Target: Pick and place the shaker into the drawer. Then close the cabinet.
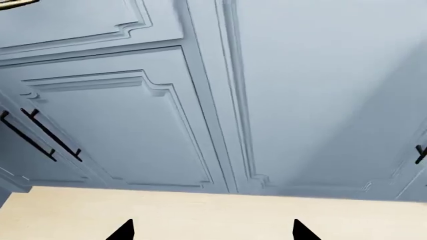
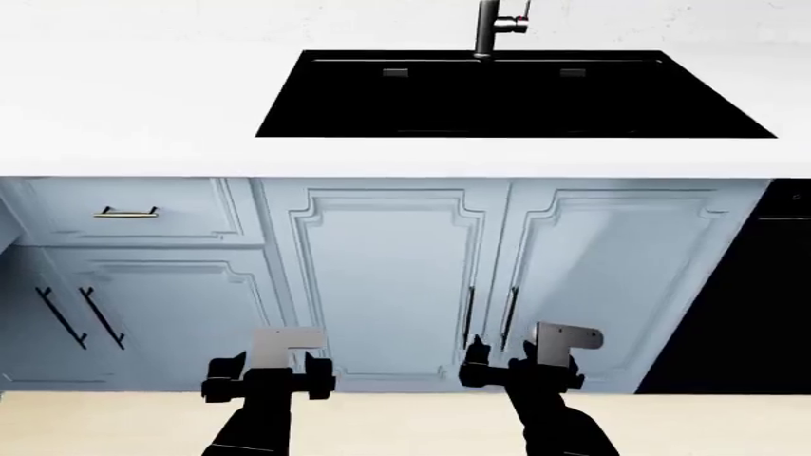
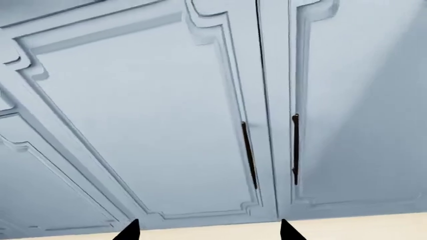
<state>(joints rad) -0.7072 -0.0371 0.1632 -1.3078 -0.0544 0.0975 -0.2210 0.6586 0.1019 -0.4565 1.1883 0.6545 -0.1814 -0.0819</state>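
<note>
The shaker is out of view in all three views. A pale blue-grey drawer [image 2: 127, 211] with a framed front and a brass handle sits under the counter at the left, its front flush with the cabinets; its lower edge shows in the left wrist view [image 1: 67, 25]. My left gripper [image 2: 269, 372] [image 1: 213, 231] hangs low in front of the cabinet doors, open and empty. My right gripper [image 2: 522, 366] [image 3: 209, 231] is level with it before the double doors, also open with nothing between its fingers.
A black sink [image 2: 507, 95] with a faucet [image 2: 488, 28] is set in the white counter [image 2: 127, 104]. Below are shut cabinet doors with black bar handles [image 2: 469, 318] [image 2: 76, 318]. A dark panel [image 2: 761, 294] stands at the right. Pale floor [image 2: 405, 423] lies below.
</note>
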